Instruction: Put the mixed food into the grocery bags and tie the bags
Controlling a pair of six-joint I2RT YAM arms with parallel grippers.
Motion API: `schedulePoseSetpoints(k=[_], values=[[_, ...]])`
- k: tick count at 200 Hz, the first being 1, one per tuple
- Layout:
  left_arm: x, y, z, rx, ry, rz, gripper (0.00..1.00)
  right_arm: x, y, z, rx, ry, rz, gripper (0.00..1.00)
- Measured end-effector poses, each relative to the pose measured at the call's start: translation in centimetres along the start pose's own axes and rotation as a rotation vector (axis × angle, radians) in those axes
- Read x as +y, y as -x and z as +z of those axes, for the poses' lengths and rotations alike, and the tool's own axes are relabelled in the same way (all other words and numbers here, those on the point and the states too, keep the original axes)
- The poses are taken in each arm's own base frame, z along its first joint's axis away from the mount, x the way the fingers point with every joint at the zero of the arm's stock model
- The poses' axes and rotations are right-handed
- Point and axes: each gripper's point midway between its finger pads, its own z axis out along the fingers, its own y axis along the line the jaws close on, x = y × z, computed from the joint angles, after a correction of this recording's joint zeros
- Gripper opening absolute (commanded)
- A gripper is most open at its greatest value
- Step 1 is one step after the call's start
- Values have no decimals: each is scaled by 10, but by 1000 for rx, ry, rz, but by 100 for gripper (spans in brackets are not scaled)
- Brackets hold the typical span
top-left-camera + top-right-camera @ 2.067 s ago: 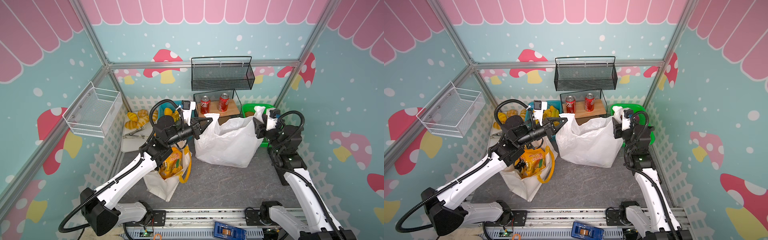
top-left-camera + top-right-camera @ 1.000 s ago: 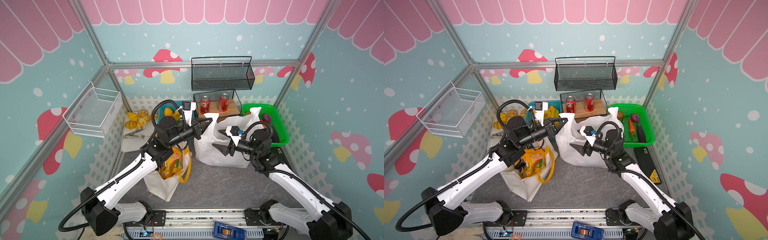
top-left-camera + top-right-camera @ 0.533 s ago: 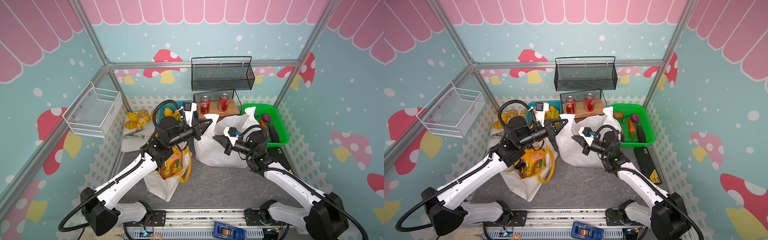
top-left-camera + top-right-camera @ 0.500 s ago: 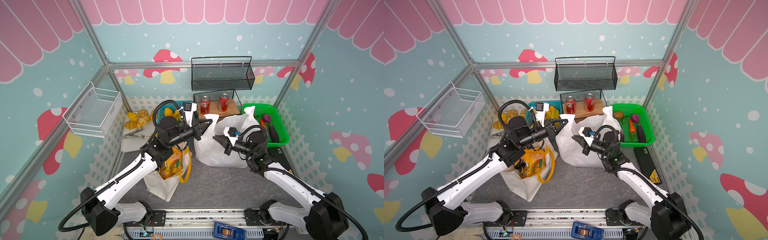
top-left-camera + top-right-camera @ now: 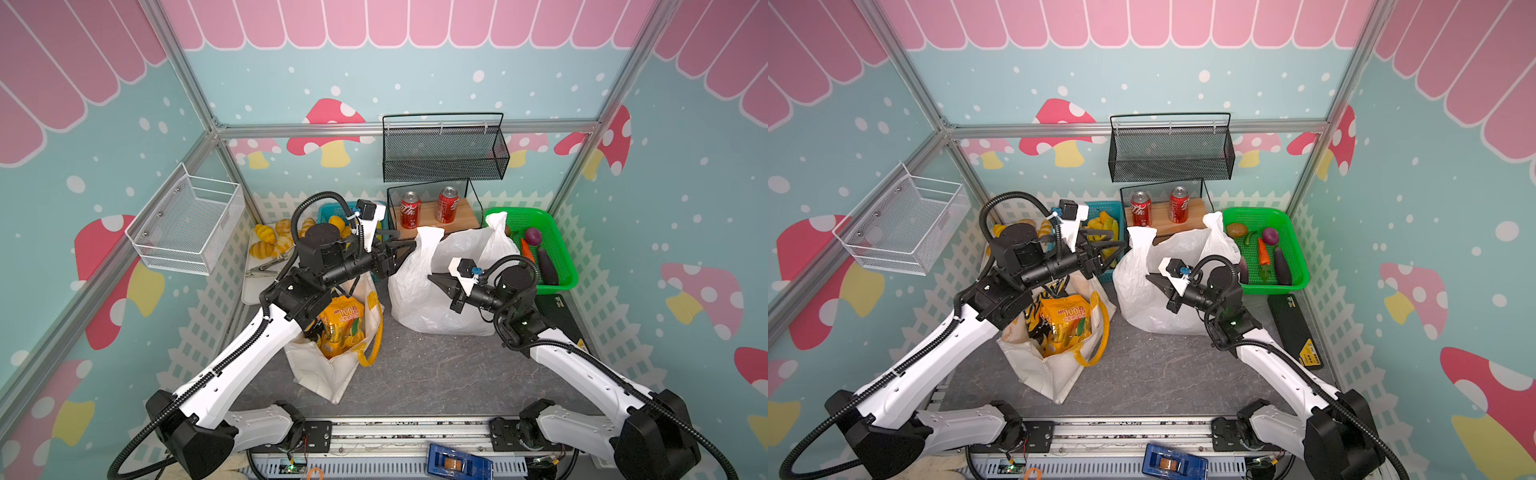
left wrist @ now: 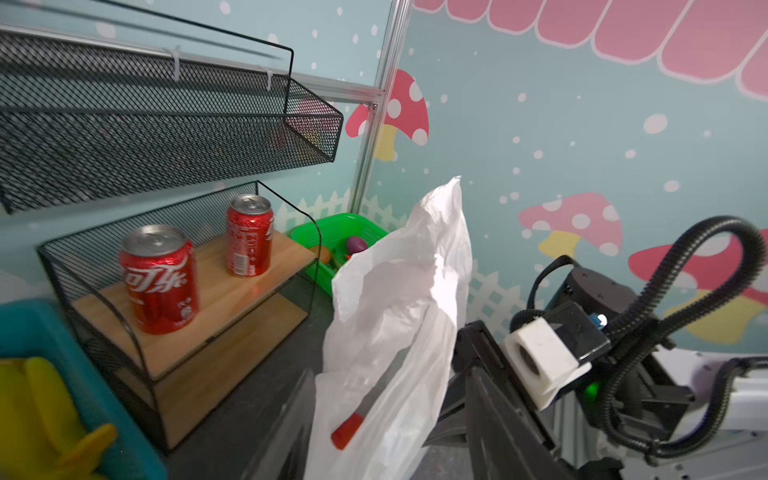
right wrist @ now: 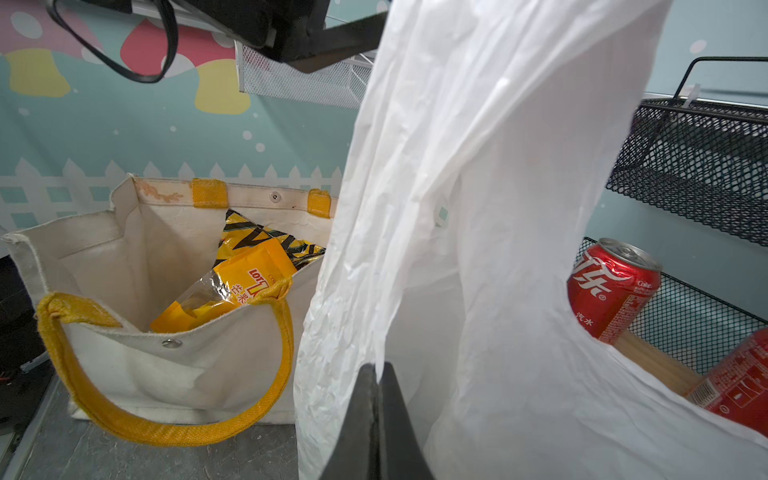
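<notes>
The white plastic bag [image 5: 419, 299] stands mid-table, both handles up. My left gripper [image 5: 405, 249] is open, and the bag's left handle [image 6: 436, 257] rises loose between its jaws. A small red piece [image 6: 347, 430] shows through the plastic. My right gripper [image 7: 376, 370] is shut, pinching the bag's near rim at its tips. The cream tote [image 5: 324, 370] holds the orange-yellow packet [image 5: 338, 328] and the black-and-yellow packet [image 7: 257, 237]. A carrot [image 5: 525, 249] and an eggplant [image 5: 547, 266] lie in the green basket [image 5: 557, 220].
Two red cans [image 5: 410, 210] stand on a black mesh shelf behind the bag, under a hanging black basket [image 5: 444, 153]. A blue bin of yellow fruit [image 6: 37, 399] and bread rolls [image 5: 266, 245] sit at back left. A white wire basket [image 5: 187, 224] hangs on the left wall.
My right arm swung from the green basket to the bag's front and shut on its rim. My left gripper opened and let go of the left handle.
</notes>
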Motion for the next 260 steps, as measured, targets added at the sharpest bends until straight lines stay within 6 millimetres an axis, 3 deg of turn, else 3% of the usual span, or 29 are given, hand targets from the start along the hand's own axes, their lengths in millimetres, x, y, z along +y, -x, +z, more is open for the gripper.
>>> schedulePoseSetpoints(k=[54,75,104,130,158,166,183,199,216,227,260], values=[[-17,31,15,25,-112,147,83,0,1,-1,-3,-1,-11,0],[-17,30,31,65,-150,170,83,1,2,-1,-5,-1,-14,0],[-17,11,53,140,-213,167,80,1,3,-2,-6,-1,-17,0],[-16,-5,70,194,-247,157,61,1,2,-2,-3,-1,-18,0],[-14,-11,79,217,-258,139,17,-2,1,-4,11,-26,-19,0],[-14,-11,79,216,-259,136,8,-6,0,-6,21,-55,-16,8],[-17,-9,77,195,-256,119,0,-22,-2,-11,56,-157,9,37],[-19,-14,73,176,-233,91,0,-36,-2,-15,77,-241,36,57],[-25,-21,68,157,-212,53,0,-35,6,-21,42,-267,38,75],[-29,-23,65,136,-199,27,0,-30,12,-25,7,-273,29,97],[-38,-18,63,79,-157,-31,0,-9,29,-18,-89,-242,29,98]])
